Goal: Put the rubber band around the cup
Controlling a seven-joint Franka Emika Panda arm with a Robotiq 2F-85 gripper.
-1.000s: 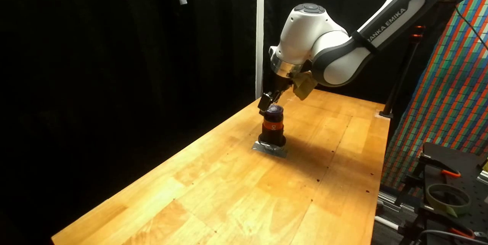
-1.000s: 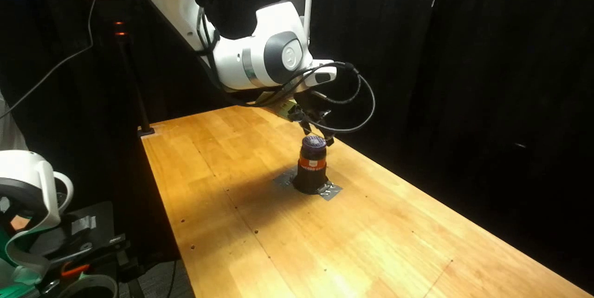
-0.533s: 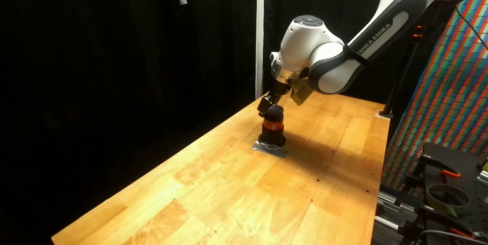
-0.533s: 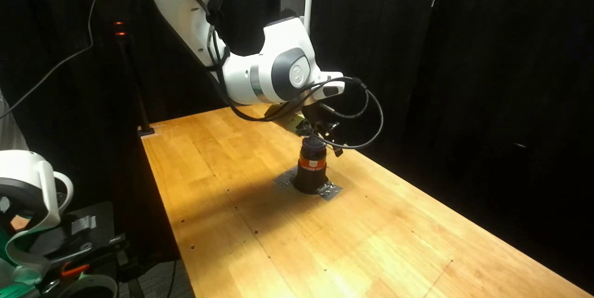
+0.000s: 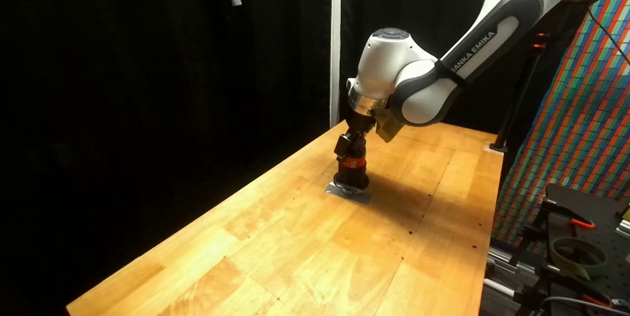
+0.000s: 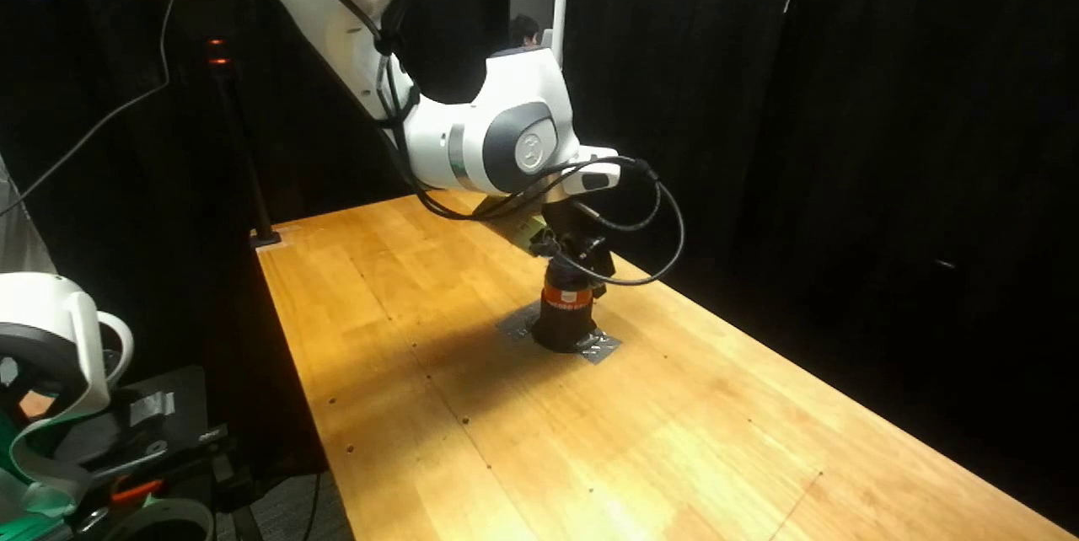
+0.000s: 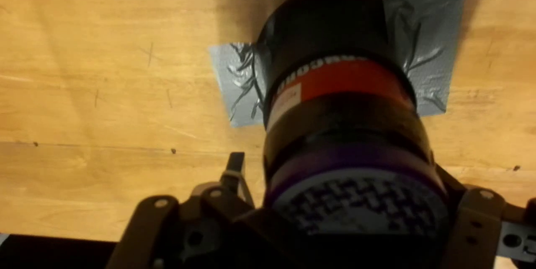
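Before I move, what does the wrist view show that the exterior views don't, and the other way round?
Only the wrist view makes out what looks like the rubber band, looped on one finger of the tool, and the patterned top of the cup.

Only the exterior views show the white arm and a dark post at a corner of the table; in an exterior view, what looks like a person's head appears beyond the arm.

Both share the tool at the cup, its orange stripe, grey tape and the table.

Bright glare on the table (image 5: 295, 262)
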